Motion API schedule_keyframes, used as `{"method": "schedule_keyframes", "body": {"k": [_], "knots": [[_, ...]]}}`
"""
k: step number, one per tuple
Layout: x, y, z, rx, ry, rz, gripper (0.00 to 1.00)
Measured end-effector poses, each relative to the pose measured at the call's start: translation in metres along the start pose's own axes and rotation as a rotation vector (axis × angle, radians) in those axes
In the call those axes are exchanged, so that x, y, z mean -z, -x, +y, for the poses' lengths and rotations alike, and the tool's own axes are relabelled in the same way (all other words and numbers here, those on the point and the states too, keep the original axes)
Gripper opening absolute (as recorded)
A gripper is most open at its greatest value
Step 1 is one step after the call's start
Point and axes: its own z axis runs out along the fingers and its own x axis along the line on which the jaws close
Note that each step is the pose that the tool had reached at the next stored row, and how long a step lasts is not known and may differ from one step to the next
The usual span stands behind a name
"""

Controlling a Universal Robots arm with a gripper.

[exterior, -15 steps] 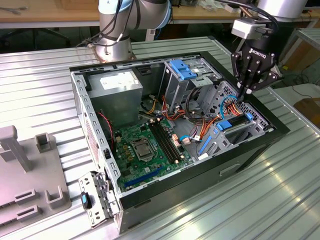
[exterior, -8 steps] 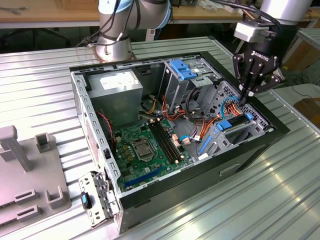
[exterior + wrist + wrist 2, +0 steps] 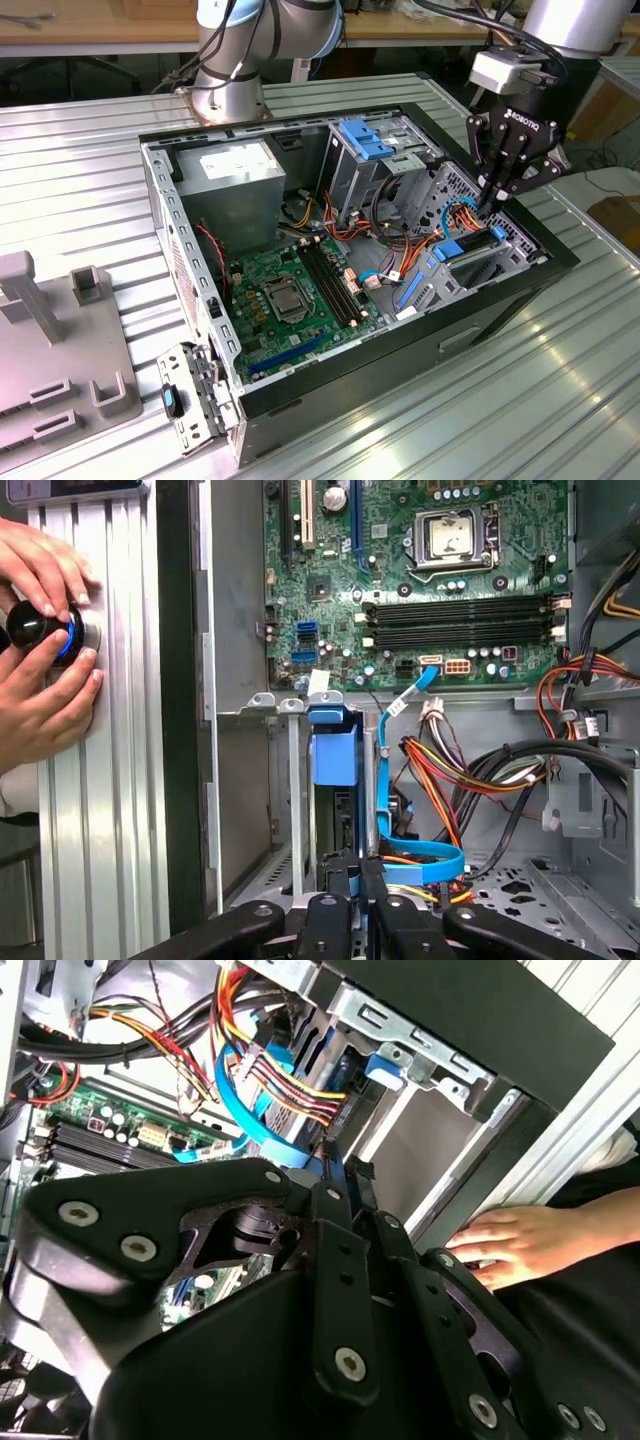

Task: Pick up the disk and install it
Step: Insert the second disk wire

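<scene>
Lying open on a ribbed metal table [image 3: 420, 420], the computer case [image 3: 190, 300] shows its green circuit board [image 3: 290, 300]; the disk [image 3: 468, 246] (blue-railed, flat) sits in its bay, the black gripper [image 3: 487, 205] clenched just above it.

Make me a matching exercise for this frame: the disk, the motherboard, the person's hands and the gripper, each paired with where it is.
Things:
1. disk
2. motherboard
3. hands
4. gripper

Places:
A. flat on the floor of the open case
B. on a round knob on the ribbed table, outside the case
C. in the drive bay at the exterior view's right end of the case
D. directly over that drive bay

Pairs: 1-C, 2-A, 3-B, 4-D
</scene>
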Motion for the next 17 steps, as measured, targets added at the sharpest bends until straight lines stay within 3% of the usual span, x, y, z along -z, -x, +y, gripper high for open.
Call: {"method": "schedule_keyframes", "body": {"k": [1,2,17], "knots": [[-0.0005,-0.0004,0.0002,-0.001,-0.0088,0.0000,0.16],[-0.0005,-0.0004,0.0001,-0.001,-0.0113,0.0001,0.16],[-0.0006,-0.0004,0.0002,-0.002,-0.0116,-0.0001,0.16]]}}
